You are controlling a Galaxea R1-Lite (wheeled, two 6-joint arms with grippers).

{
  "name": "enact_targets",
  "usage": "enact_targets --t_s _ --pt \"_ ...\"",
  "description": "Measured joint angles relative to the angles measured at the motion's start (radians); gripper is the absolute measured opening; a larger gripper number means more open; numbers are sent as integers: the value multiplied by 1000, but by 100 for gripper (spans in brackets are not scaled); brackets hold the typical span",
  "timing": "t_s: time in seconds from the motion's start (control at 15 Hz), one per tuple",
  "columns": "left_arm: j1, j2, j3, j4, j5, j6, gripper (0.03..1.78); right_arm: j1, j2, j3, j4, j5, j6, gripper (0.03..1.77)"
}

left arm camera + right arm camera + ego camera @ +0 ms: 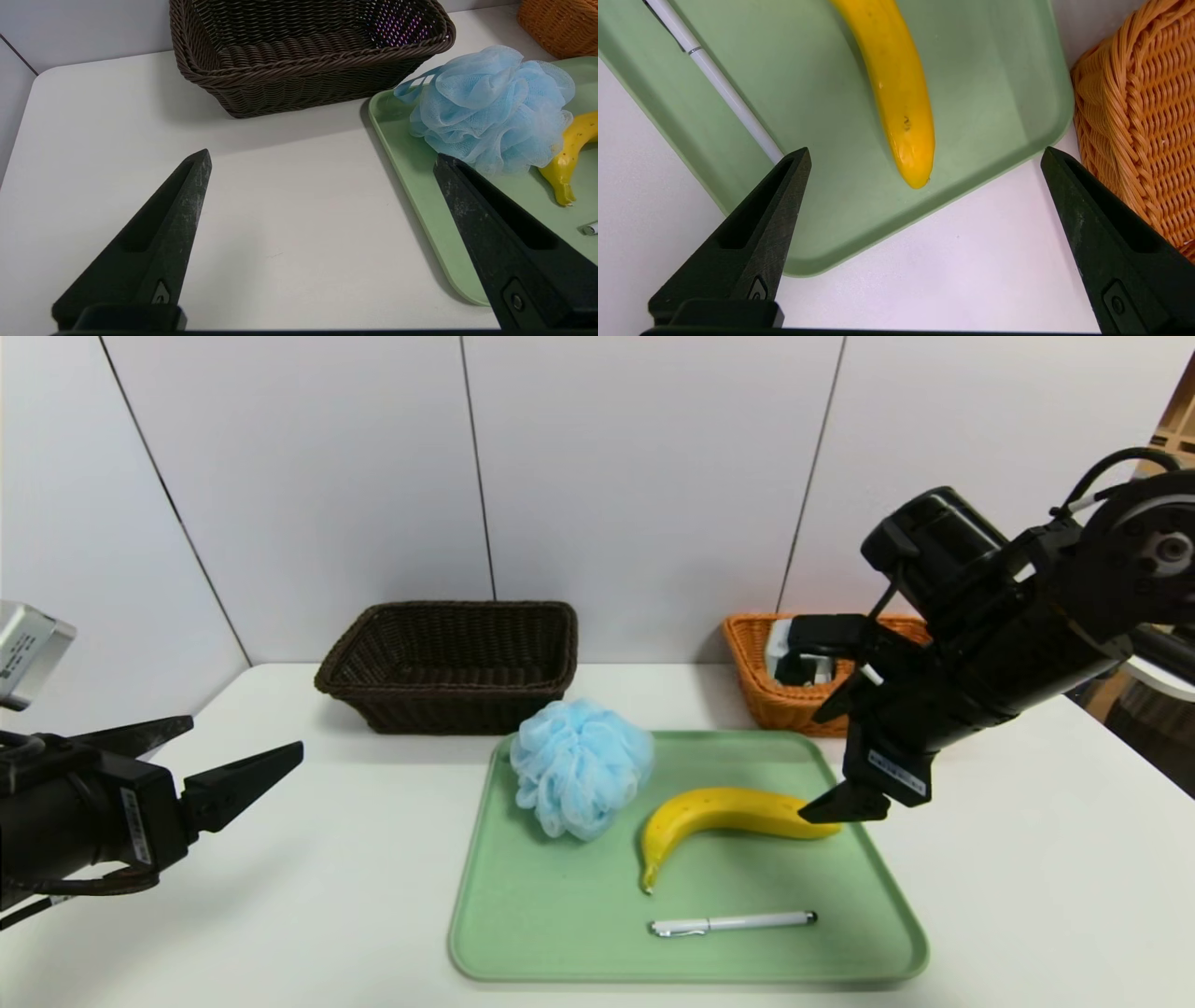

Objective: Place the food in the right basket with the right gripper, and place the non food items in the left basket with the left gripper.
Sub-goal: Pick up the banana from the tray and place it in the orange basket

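Observation:
A yellow banana lies on the green tray, between a light-blue bath pouf at the tray's far left and a white pen near its front edge. My right gripper hangs open just above the banana's right end, nothing between its fingers. The orange basket stands behind the tray's right corner, partly hidden by that arm. My left gripper is open and empty over the bare table left of the tray, pointing toward the dark brown basket. The dark brown basket stands behind.
The white table ends at a grey panel wall close behind both baskets. In the right wrist view the orange basket sits next to the tray's corner, and the pen lies beside the banana.

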Motion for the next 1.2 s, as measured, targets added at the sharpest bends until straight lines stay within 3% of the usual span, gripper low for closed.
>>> enact_targets --t_s 0.4,0.6,1.2 --pt "-1 -10 7 0 21 7 169 55 117 -131 24 -4 -63 170" --pt "-2 -21 23 0 28 8 169 81 161 -165 70 -33 -73 170" --pt "-2 -35 49 -1 40 15 169 126 237 -180 61 -61 -101 170"
